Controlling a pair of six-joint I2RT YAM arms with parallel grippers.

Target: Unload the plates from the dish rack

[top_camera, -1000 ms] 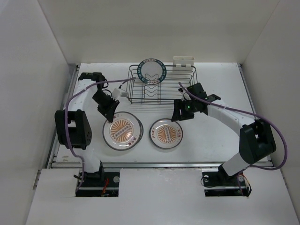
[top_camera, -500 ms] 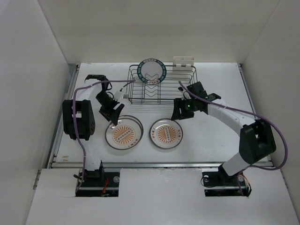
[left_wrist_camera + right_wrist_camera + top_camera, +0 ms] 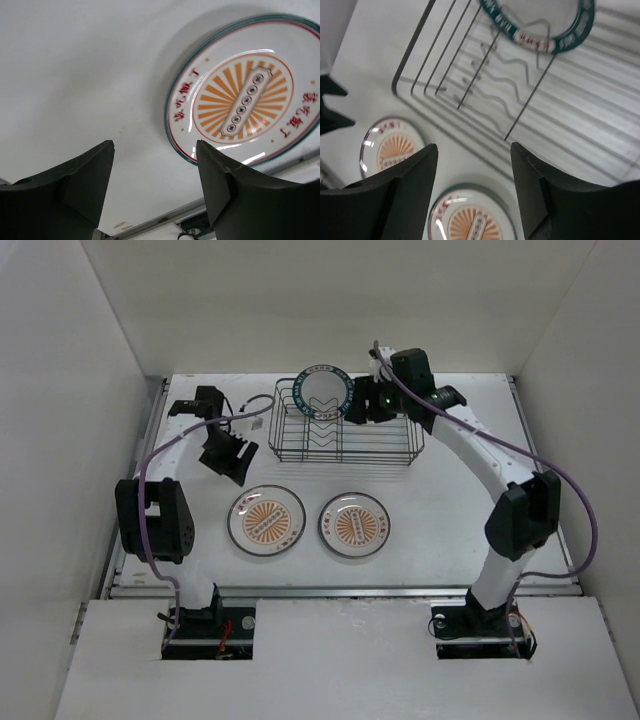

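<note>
The dark wire dish rack (image 3: 300, 448) stands at the back of the table. One teal-rimmed plate (image 3: 324, 392) stands upright in its far left slots; its rim (image 3: 568, 38) shows over the rack wires (image 3: 485, 82). Three plates lie flat on the table in front: the left sunburst one (image 3: 266, 520) (image 3: 245, 95) (image 3: 390, 147) on top of another, and the right sunburst one (image 3: 353, 525) (image 3: 470, 220). My left gripper (image 3: 232, 462) (image 3: 155, 145) hangs open and empty, above and to the far left of the left sunburst plate. My right gripper (image 3: 362, 406) (image 3: 473, 146) is open and empty over the rack, just right of the teal-rimmed plate.
White walls enclose the table (image 3: 460, 500) on the left, right and back. The left arm's elbow and purple cable (image 3: 150, 455) arch over the table's left side. The right arm (image 3: 480, 455) reaches across the back right corner above the rack.
The left gripper let go of the left sunburst plate, opened and drew back toward the far left. The right arm swung from in front of the rack to over it beside the teal-rimmed plate.
</note>
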